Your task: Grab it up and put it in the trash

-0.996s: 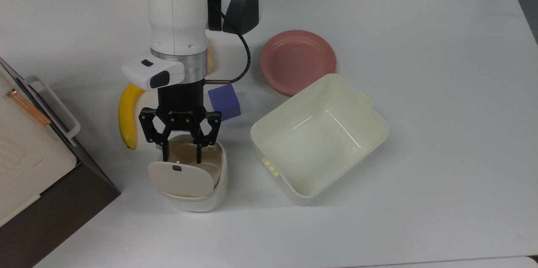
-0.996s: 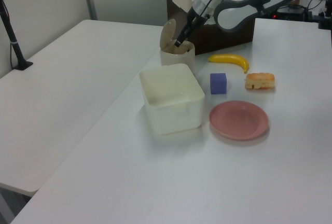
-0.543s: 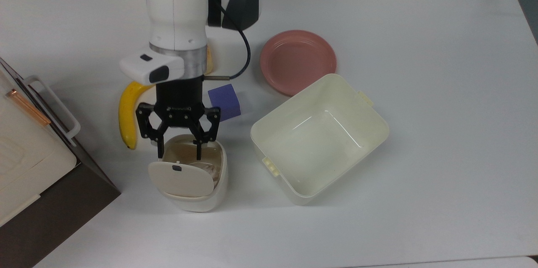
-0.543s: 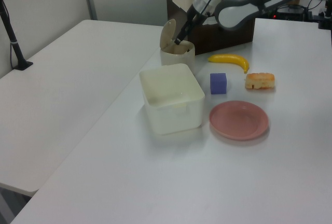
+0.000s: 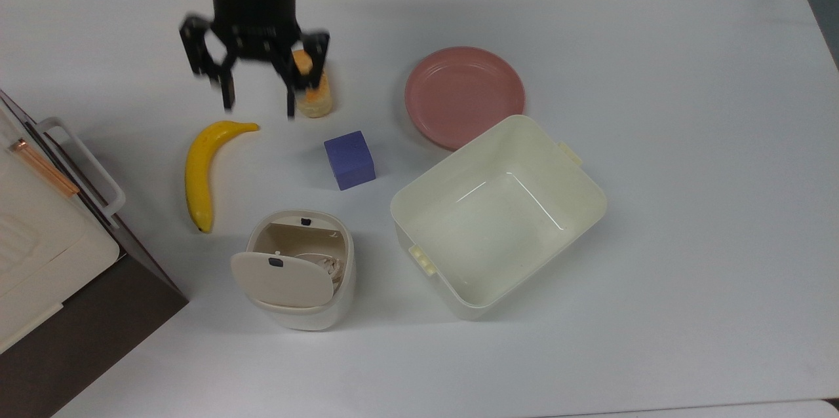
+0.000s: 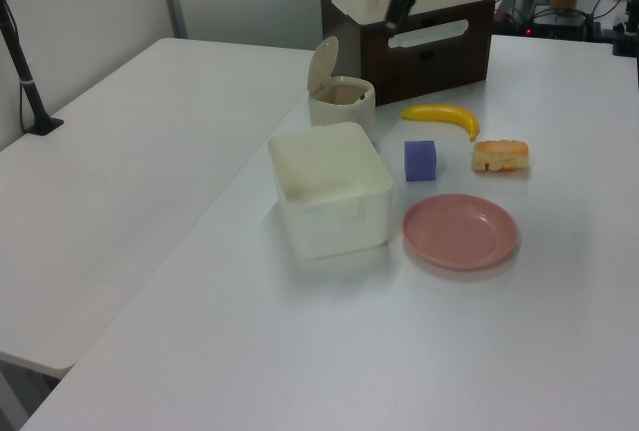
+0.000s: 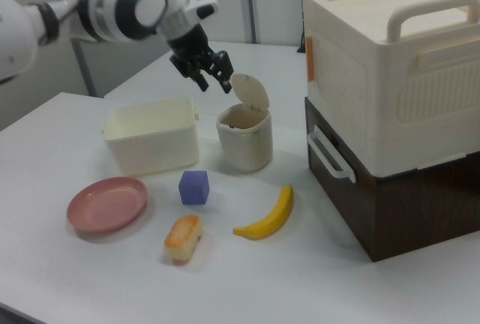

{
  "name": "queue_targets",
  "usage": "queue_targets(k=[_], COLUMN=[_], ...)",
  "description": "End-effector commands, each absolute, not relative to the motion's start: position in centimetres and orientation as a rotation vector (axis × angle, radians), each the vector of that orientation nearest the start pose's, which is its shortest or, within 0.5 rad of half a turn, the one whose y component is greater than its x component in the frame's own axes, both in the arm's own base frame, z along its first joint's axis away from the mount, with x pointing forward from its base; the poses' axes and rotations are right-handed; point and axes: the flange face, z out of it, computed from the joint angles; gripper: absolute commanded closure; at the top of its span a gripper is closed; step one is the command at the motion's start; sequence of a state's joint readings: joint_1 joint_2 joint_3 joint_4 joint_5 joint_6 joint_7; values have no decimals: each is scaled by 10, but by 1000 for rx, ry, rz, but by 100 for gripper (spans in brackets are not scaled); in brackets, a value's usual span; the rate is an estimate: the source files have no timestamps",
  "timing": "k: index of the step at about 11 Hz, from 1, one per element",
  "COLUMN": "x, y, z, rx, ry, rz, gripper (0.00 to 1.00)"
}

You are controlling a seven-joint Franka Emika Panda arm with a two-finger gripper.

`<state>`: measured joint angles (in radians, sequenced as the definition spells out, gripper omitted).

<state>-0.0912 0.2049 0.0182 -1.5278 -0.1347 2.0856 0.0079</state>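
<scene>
Gripper: hanging spread and empty, high above the tabletop.
Paper: lying inside the bin, near the tabletop's front-left edge in the top view.
Flap: standing tilted open.

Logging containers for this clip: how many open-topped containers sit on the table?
2: the small bin with its flap tipped open, near the banana, and the rectangular tub beside the pink plate.

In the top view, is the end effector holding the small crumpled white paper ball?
No, the open end effector is empty, and the crumpled white paper ball lies inside the rounded cream-beige flap-lid bin.
</scene>
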Motion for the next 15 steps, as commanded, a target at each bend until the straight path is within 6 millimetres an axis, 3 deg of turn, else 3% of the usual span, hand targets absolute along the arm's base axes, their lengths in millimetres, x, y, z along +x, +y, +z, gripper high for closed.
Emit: queue_targets(k=[1,6,9,10,15], x=[589,527,524,528,529], y=[-73,-82,-81,-81,-92], z=[623,657,618,611,605], rx=[-3262,-3210,-3203,-3204,-3204], ry=[169,77,63,58,35], rz=[-333,-76,12,-3,0], gripper=[30,30,16,0,0])
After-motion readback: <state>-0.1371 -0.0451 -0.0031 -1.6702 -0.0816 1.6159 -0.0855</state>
